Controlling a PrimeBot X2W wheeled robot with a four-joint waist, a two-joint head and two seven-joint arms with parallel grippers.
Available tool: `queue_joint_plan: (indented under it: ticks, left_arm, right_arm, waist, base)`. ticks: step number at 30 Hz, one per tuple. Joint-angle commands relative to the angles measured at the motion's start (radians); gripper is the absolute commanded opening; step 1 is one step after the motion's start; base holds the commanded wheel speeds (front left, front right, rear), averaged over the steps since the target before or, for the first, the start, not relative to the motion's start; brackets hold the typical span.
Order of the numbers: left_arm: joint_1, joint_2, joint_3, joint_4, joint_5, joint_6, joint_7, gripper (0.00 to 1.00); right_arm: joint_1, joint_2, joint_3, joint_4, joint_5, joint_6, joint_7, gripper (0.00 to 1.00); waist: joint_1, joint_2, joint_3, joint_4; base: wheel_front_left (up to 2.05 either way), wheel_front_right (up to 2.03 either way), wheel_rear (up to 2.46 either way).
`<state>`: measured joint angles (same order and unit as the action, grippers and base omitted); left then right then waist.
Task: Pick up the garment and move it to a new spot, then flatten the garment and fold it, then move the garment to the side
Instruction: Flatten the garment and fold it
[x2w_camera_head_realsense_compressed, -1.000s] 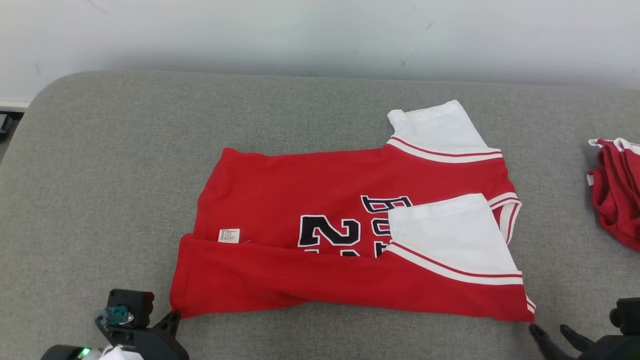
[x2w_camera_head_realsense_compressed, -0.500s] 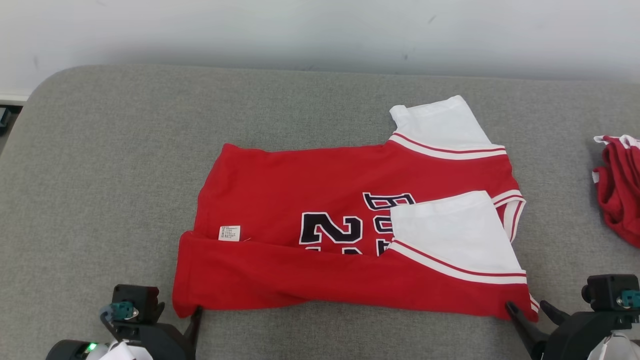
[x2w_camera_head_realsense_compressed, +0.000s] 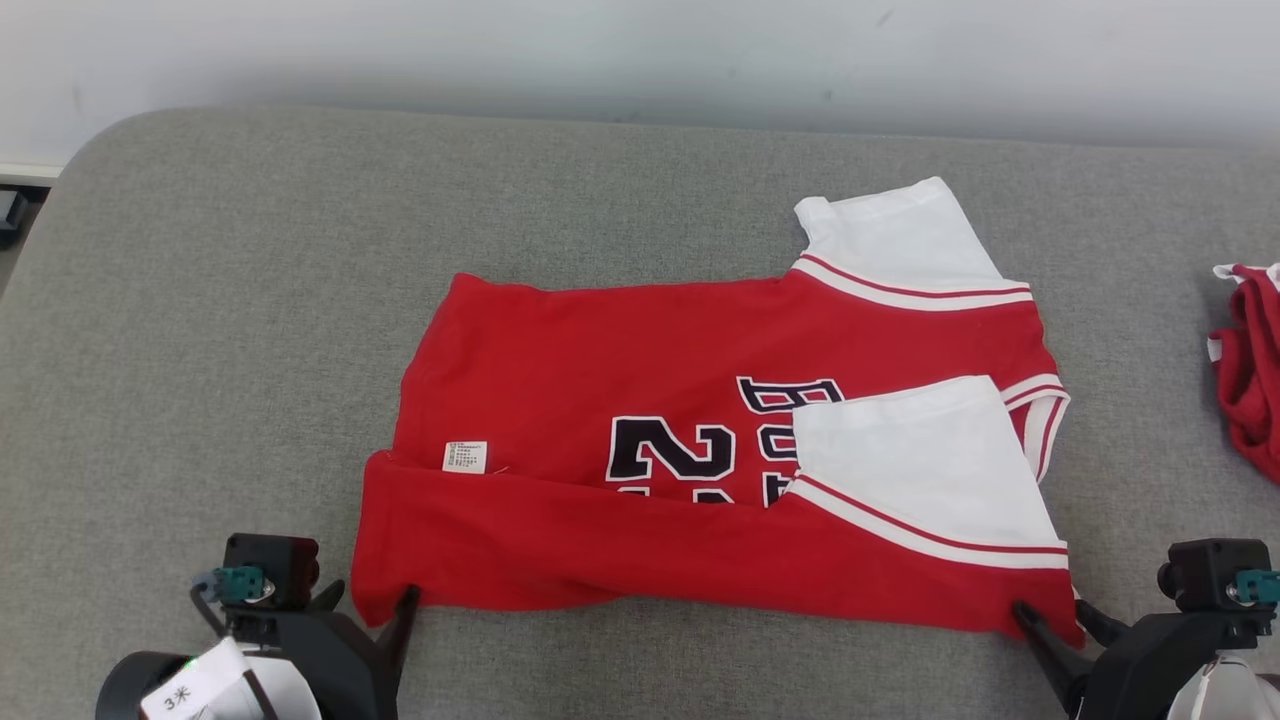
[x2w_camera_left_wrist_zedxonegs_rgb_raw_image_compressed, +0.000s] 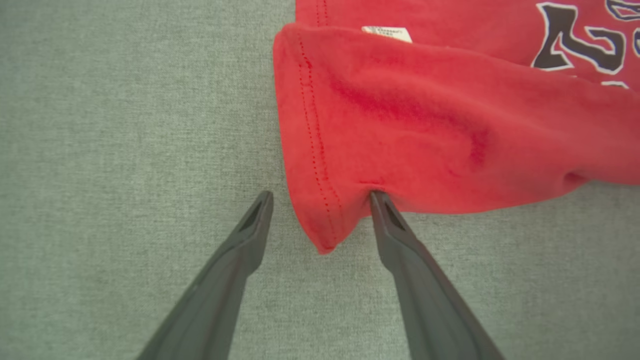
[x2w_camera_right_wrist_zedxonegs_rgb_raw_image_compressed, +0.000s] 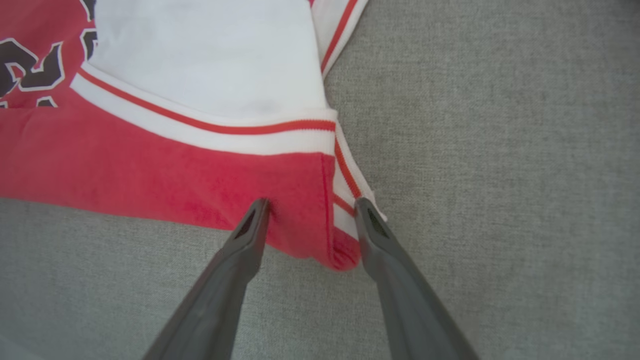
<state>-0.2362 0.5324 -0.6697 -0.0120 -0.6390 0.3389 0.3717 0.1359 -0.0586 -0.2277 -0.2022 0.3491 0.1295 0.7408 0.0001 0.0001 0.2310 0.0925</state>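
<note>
I've advanced the left gripper (x2w_camera_head_realsense_compressed: 372, 595) and right gripper (x2w_camera_head_realsense_compressed: 1052, 610) astride the garment's (x2w_camera_head_realsense_compressed: 700, 400) near corners, both spread wide; a red pile (x2w_camera_head_realsense_compressed: 1245, 380) lies well to its right.

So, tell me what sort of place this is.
Probably a robot test room set up for folding clothes: a broad grey fabric-covered surface against a bare white wall, one red jersey laid out part-folded, and another red garment bunched at the right edge.
</note>
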Motion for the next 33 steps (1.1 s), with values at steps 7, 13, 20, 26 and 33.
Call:
queue_joint_plan:
  ticks: [7, 13, 20, 26, 33]
  left_arm:
    - [0.010, 0.026, 0.016, -0.034, -0.030, 0.008, 0.034, 1.00]
    - [0.016, 0.024, 0.008, -0.034, -0.043, 0.001, 0.048, 0.81]
    - [0.015, 0.011, 0.007, -0.025, -0.050, -0.005, 0.031, 0.81]
    - [0.000, 0.025, 0.024, -0.047, -0.065, -0.002, 0.051, 1.00]
    - [-0.021, 0.031, 0.034, -0.042, -0.074, 0.000, 0.061, 1.00]
  right_arm:
    - [-0.006, 0.004, 0.005, 0.003, 0.014, 0.002, 0.003, 0.58]
    - [-0.014, 0.004, 0.008, 0.008, 0.014, 0.002, 0.000, 0.26]
    - [-0.007, -0.002, 0.001, 0.007, 0.009, 0.002, 0.000, 0.19]
    - [0.001, 0.000, 0.006, 0.004, 0.003, 0.002, 0.000, 0.20]
    - [-0.007, 0.002, 0.011, 0.010, 0.007, 0.002, -0.001, 0.27]
  waist:
    - [-0.0001, -0.0001, 0.001, -0.008]
    - [-0.0001, -0.0001, -0.001, -0.007]
    - [-0.0001, -0.0001, -0.006, -0.007]
    - [-0.0001, -0.0001, -0.006, -0.005]
    - [-0.0001, -0.0001, -0.003, -0.007]
  base:
    - [0.00, 0.00, 0.00]
    - [0.00, 0.00, 0.00]
    - [0.00, 0.00, 0.00]
    - [0.00, 0.00, 0.00]
    - [0.00, 0.00, 0.00]
